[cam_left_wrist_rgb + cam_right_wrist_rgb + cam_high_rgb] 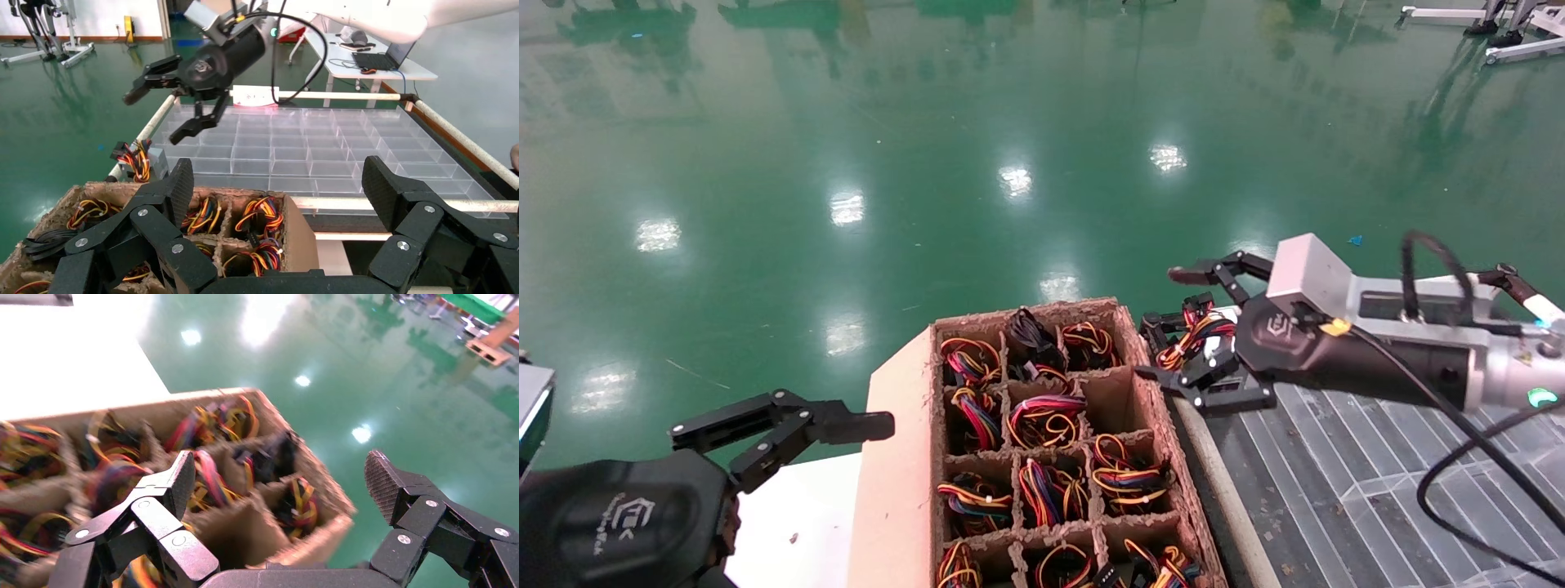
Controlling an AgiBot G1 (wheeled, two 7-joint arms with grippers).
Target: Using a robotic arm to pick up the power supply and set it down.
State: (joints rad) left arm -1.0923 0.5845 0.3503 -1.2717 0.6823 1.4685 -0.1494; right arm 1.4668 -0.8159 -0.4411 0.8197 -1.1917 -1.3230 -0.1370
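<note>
Power supply (pixel 156 164) sits on corner of clear tray (pixel 343 147), just beside cardboard box (pixel 1148 392). Right gripper (pixel 1182 327) hangs above it, fingers apart, empty. Lift away w/o snagging wires. Left gripper (pixel 789 433) parked, also spread.

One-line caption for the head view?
Right gripper open above a power supply on the clear tray, beside the cardboard crate.

Floor (pixel 928 163): glossy green, mirror-like reflections. Divided box (pixel 895 490): rough, fibrous brown pulp cardboard (matt). Compartment tray (pixel 343 147): clear smooth plastic. Right end effector (pixel 1185 335): matt black plastic links, textured fingertips (pixel 382 484); wrist block (pixel 1303 265) brushed grey metal.
</note>
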